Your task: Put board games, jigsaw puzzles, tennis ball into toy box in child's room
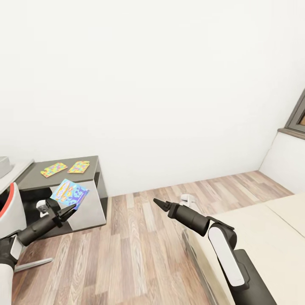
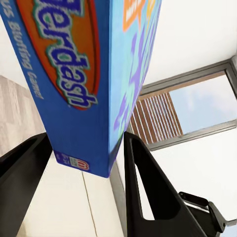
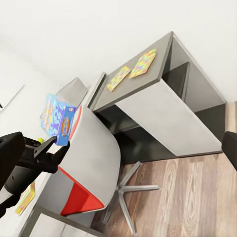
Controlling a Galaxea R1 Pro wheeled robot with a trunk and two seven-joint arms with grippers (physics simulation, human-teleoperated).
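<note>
My left gripper is shut on a blue board game box, held up in the air in front of the dark grey table. The left wrist view has the box clamped between both fingers. Two colourful jigsaw puzzles lie flat on the tabletop. In the right wrist view the puzzles, the held box and the left gripper show together. My right gripper hangs open over the wooden floor, holding nothing.
A white and red chair stands beside the table at the left. A grey box-like thing sits at the table's end. The bed takes up the lower right, with a window above it. Wooden floor lies between table and bed.
</note>
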